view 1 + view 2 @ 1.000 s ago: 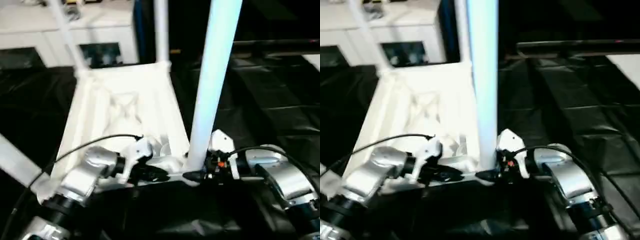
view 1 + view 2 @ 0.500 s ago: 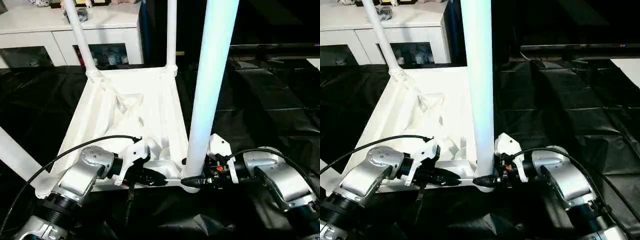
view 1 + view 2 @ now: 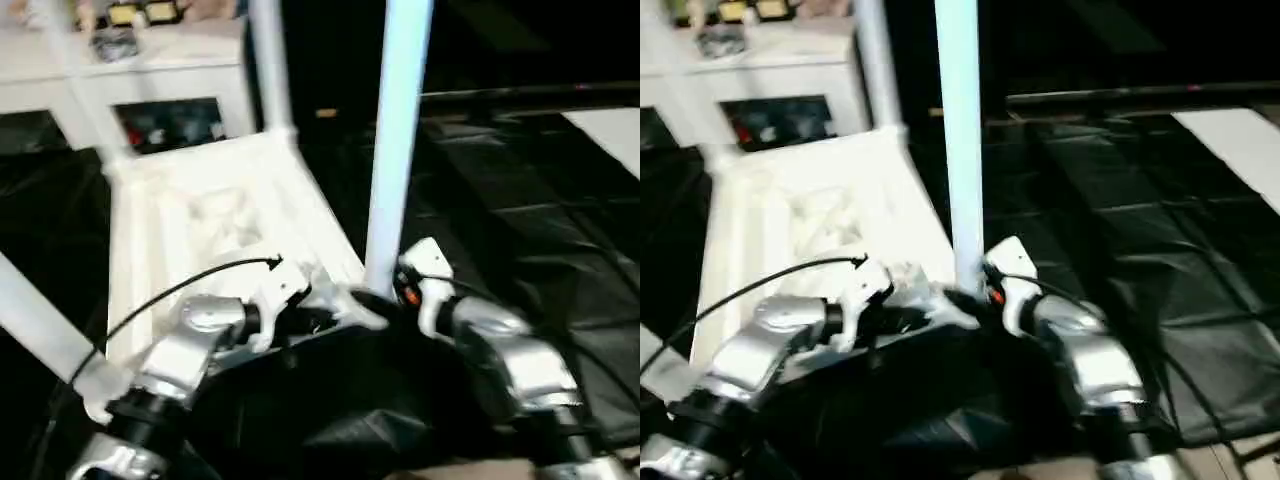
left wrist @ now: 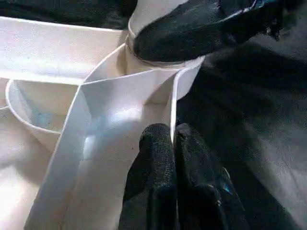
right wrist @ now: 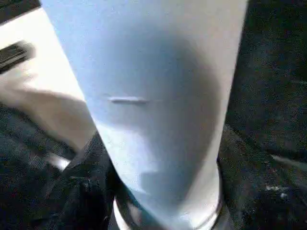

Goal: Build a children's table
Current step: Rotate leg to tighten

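A: At the near right corner of the upturned tabletop (image 3: 215, 215), what is different from a moment ago?

B: Both forearms have swung inward and the tabletop sits turned compared with half a second back, though the head camera moved too, so part of that is just the view.

A: And the claws?

B: The left claw (image 4: 172, 143) is clenched on the thin rim wall beside the corner socket. The right claw (image 3: 372, 300) grasps the near leg (image 3: 398, 140) at its base, right where it enters the socket.

A: So where does the build stand?

B: Three other legs stand in their sockets. I'd judge this last one is being seated.
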Controlling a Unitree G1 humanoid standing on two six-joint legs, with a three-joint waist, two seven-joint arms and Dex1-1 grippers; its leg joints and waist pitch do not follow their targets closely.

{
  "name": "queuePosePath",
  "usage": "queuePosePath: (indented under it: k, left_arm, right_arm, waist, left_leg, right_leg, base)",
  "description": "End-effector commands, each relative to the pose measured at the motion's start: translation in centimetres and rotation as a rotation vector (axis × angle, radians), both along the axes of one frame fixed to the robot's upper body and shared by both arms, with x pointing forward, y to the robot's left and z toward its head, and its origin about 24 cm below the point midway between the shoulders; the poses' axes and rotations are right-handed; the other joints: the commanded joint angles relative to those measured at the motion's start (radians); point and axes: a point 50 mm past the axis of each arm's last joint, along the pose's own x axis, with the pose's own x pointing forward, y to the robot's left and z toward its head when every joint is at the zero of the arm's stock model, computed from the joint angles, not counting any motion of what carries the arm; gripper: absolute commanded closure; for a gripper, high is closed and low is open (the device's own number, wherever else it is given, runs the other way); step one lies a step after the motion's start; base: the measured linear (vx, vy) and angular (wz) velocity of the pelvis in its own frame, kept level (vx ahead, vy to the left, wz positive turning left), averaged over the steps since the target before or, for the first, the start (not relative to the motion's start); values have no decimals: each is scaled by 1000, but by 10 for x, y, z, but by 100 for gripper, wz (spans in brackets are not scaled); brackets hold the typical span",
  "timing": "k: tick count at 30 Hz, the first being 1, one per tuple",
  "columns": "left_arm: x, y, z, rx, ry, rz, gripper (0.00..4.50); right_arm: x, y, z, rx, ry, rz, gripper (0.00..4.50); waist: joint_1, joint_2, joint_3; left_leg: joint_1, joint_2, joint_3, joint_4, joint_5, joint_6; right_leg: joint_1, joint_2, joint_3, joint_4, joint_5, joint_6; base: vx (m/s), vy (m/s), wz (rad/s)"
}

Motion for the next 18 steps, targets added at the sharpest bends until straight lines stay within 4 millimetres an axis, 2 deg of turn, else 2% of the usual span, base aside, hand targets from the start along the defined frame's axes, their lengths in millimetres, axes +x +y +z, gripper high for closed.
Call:
queuePosePath:
  k: [1,2,3,4,5,6,8,9,10,12,13,14,15,17,18]
  left_arm:
    - [-1,-44,22,-96,-68,-81,450]
    - [-3,-48,23,-104,-68,-89,450]
    - [-4,-51,23,-109,-69,-93,450]
    - [-4,-52,23,-111,-70,-95,450]
    - [-5,-51,23,-116,-69,-103,450]
    - [-6,-50,23,-118,-71,-117,450]
    - [-7,-46,24,-117,-73,-146,450]
    - [-8,-45,24,-116,-73,-150,450]
    - [-9,-42,24,-114,-71,-169,450]
    - [-12,-37,25,-120,-67,-215,450]
    - [-13,-33,26,-118,-61,-235,450]
    - [-13,-29,26,-118,-57,-259,450]
    - [-15,-25,27,-121,-52,-286,450]
    - [-17,-20,27,-116,-42,-324,450]
    - [-17,-18,26,-115,-39,-333,450]
  right_arm:
    - [-14,43,-21,-2,118,100,193]
    - [-14,47,-20,-3,110,102,193]
    - [-14,50,-19,-8,90,114,193]
    - [-13,51,-18,-11,73,124,193]
    - [-12,50,-15,-6,50,122,193]
    - [-12,48,-12,36,52,124,158]
    - [-13,45,-8,79,61,147,158]
    - [-13,45,-8,83,62,151,119]
    - [-15,42,-6,79,56,183,119]
    - [-19,37,-2,57,43,260,112]
    - [-22,33,0,43,36,313,87]
    - [-25,28,2,31,36,369,75]
    - [-28,22,4,21,40,418,75]
    - [-30,14,6,3,34,467,75]
    - [-31,12,7,-2,32,480,75]
  waist:
    - [-3,-15,-37]
    - [-6,-17,-37]
    - [-8,-13,-37]
    - [-10,-11,-40]
    - [-10,-11,-41]
    - [-10,-12,-42]
    - [-10,-10,-43]
    - [-9,-9,-44]
    - [-8,-9,-44]
    - [-4,-8,-49]
    - [-3,-6,-52]
    - [0,-8,-54]
    - [9,-9,-56]
    - [14,-7,-58]
    - [22,-9,-63]
  left_leg:
    - [8,14,-18,-83,-440,-21]
    - [8,14,-20,-84,-448,-21]
    - [7,15,-23,-87,-454,-20]
    - [3,16,-26,-91,-455,-19]
    - [2,17,-26,-92,-456,-17]
    - [5,19,-25,-94,-460,-13]
    - [5,20,-24,-97,-458,-8]
    - [4,22,-23,-99,-452,-4]
    - [4,22,-22,-99,-448,-3]
    - [2,24,-17,-97,-401,11]
    - [1,25,-15,-95,-370,19]
    - [1,25,-14,-94,-354,24]
    - [6,27,-5,-88,-322,49]
    - [8,27,-1,-84,-294,59]
    - [7,28,0,-79,-243,71]
  right_leg:
    - [20,-27,18,-118,-611,-86]
    - [20,-28,16,-123,-634,-71]
    - [22,-29,13,-124,-631,-65]
    - [28,-29,11,-123,-608,-62]
    - [28,-29,11,-124,-593,-65]
    - [25,-27,13,-124,-560,-75]
    - [26,-26,16,-119,-508,-97]
    - [28,-26,18,-116,-475,-110]
    - [28,-26,20,-115,-458,-117]
    - [34,-25,25,-106,-359,-148]
    - [38,-25,26,-99,-305,-171]
    - [40,-24,25,-97,-284,-178]
    - [36,-24,29,-95,-236,-207]
    - [34,-26,32,-93,-211,-223]
    - [40,-25,31,-86,-162,-235]
  base:
    - [0,0,0]
    - [0,0,0]
    - [0,0,0]
    - [0,0,0]
    - [0,0,0]
    - [0,0,0]
    - [0,0,0]
    - [0,0,0]
    - [0,0,0]
    - [0,0,0]
    - [0,0,0]
    - [0,0,0]
    - [51,-11,6]
    - [53,-17,9]
    - [53,-25,8]
